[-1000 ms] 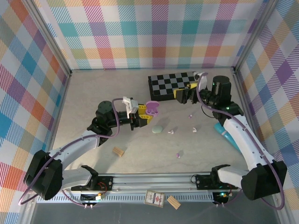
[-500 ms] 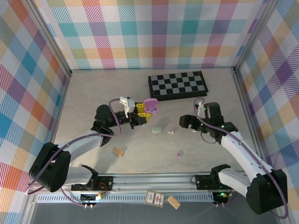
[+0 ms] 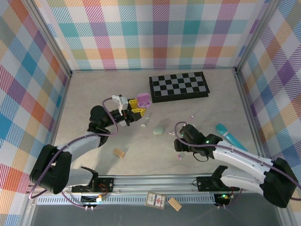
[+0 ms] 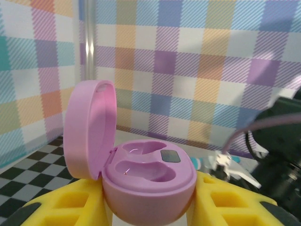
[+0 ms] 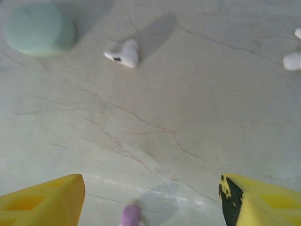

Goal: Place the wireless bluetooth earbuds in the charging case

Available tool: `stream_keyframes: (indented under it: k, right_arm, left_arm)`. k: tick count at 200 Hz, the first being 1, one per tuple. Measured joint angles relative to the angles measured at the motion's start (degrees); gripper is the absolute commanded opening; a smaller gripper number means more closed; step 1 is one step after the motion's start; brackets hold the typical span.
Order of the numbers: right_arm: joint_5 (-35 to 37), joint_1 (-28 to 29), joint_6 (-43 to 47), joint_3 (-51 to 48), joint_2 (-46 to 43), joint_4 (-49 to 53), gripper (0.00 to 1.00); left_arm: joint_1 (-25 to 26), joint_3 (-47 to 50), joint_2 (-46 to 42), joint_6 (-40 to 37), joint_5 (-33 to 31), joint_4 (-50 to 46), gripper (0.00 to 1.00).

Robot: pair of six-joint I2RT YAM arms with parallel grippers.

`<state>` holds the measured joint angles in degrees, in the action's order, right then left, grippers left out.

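My left gripper [image 3: 135, 112] is shut on the open purple charging case [image 3: 143, 99], held above the table left of centre. In the left wrist view the case [image 4: 148, 181] sits between the yellow fingers [image 4: 61, 207] with its lid [image 4: 89, 129] up and both wells empty. My right gripper [image 3: 179, 145] hangs open just over a purple earbud [image 3: 179, 156]. That bud [image 5: 130, 216] lies on the table between the open fingers [image 5: 42, 200], touching neither. A white earbud [image 5: 123, 52] lies farther ahead, and another white one [image 5: 294, 60] is at the right edge.
A closed pale green case [image 3: 159, 130] lies mid-table, next to the white bud [image 3: 171, 133]. A checkerboard [image 3: 178, 86] sits at the back. A teal object [image 3: 229, 135] lies right, and a tan wooden block [image 3: 119, 152] lies front left. More small buds [image 3: 191, 115] lie behind my right arm.
My right arm swung from beside the checkerboard down to the near centre, over the purple earbud, its jaws narrowing somewhat. The left gripper carried the case slightly back and left.
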<state>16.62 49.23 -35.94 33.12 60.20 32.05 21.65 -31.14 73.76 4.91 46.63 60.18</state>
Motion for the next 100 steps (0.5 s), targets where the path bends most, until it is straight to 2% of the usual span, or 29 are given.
stream_keyframes:
  k: [55,100]
  right_arm:
    - [12.15,15.30,-8.28,8.17,17.35,8.79,0.66]
    - [17.18,21.42,-13.46,16.83,31.56,14.58,0.58]
  left_arm:
    - [-2.32,0.00,0.00,-0.24,0.04,-0.04,0.38]
    - [-2.91,-0.02,-0.17,-0.85,0.02,-0.28,0.38]
